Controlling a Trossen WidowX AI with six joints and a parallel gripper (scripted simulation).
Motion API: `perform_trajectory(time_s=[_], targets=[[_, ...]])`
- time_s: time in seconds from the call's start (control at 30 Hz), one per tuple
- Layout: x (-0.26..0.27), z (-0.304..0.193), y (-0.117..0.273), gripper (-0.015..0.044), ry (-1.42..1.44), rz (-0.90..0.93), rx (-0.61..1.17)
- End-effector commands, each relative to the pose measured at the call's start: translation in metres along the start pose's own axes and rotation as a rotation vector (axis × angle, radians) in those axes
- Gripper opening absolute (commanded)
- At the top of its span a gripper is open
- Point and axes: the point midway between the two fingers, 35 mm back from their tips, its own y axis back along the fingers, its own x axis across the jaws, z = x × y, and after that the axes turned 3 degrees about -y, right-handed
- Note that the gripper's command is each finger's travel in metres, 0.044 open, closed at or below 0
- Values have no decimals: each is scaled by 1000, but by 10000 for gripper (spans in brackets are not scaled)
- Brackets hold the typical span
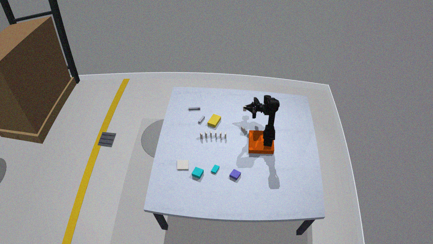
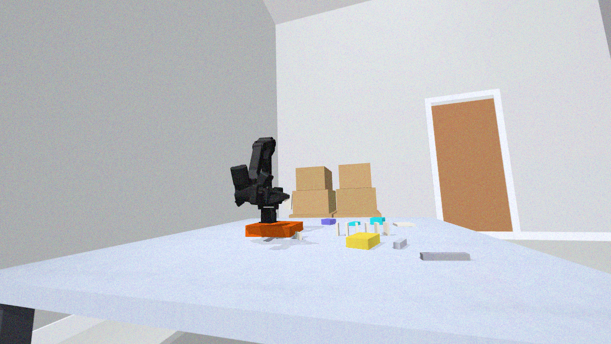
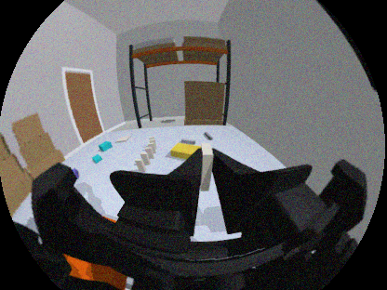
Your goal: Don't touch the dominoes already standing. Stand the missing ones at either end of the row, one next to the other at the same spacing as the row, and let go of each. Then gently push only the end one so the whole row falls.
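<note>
1. The fingers [image 1: 249, 107] [image 2: 282, 197] pinch one pale domino [image 1: 244, 109] [image 2: 289, 201] [image 3: 206, 168], up above the worktop [image 1: 272, 193] [image 2: 299, 282] [image 3: 260, 158].
2. Six dominoes stand in a row [image 1: 211, 134] [image 2: 346, 229] [image 3: 144, 158]. Seen from the top, the pinched one is at about 2 o'clock from them.
3. Another domino [image 1: 243, 130] [image 2: 299, 236] is at 3 o'clock from the row, near the orange base [image 1: 254, 150] [image 2: 259, 231]. I can't tell if it stands up.
4. A yellow block [image 1: 214, 120] [image 2: 362, 240] [image 3: 184, 151] is at 12 o'clock from the row.
</note>
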Motion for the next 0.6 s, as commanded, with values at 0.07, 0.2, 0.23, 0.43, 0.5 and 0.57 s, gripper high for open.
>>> perform_trajectory(time_s=[0.07,0.2,0.23,0.43,0.5,0.57], targets=[[-3,-14,-3,29,-13,5,1],[-6,-23,-5,29,-11,5,1],[-6,-26,-5,29,-11,5,1],[-9,-39,-8,29,-9,5,2],[-9,-44,-9,29,-8,5,2],[-9,-49,-10,29,-7,5,2]])
